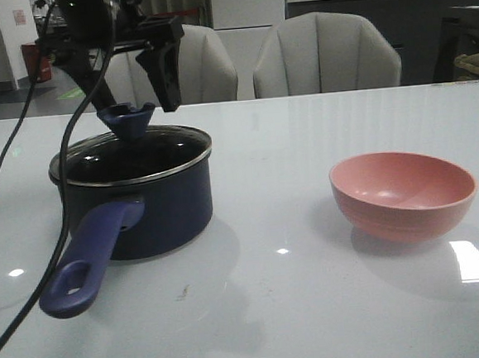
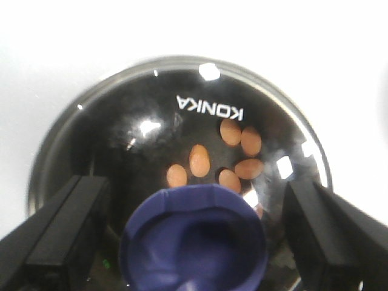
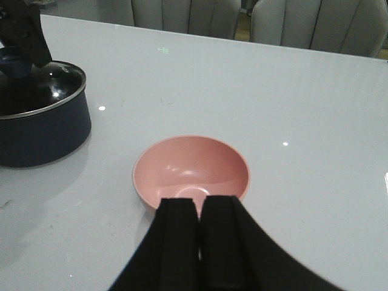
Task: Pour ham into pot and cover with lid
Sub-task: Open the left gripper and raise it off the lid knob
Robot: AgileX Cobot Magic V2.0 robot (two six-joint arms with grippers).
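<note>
Your left gripper (image 2: 194, 242) is spread wide around the flared dark blue knob of the steel-rimmed round glass lid (image 1: 130, 154), which sits on the dark navy saucepan (image 1: 142, 211) near the bench's left edge. Small orange-yellow ham pieces (image 2: 199, 160) lie inside. Your right gripper (image 3: 199, 242) is pressed closed and empty on the near side of the salmon-pink round bowl (image 3: 191, 167).

the front view looks level and forward across the table (image 1: 316, 306) toward the chairs (image 1: 325, 52). the left wrist view looks straight down, very near the lid (image 2: 182, 139). the right wrist view looks down over the pink bowl (image 3: 191, 167), sharing pot (image 3: 42, 130) and bowl with the front.
</note>
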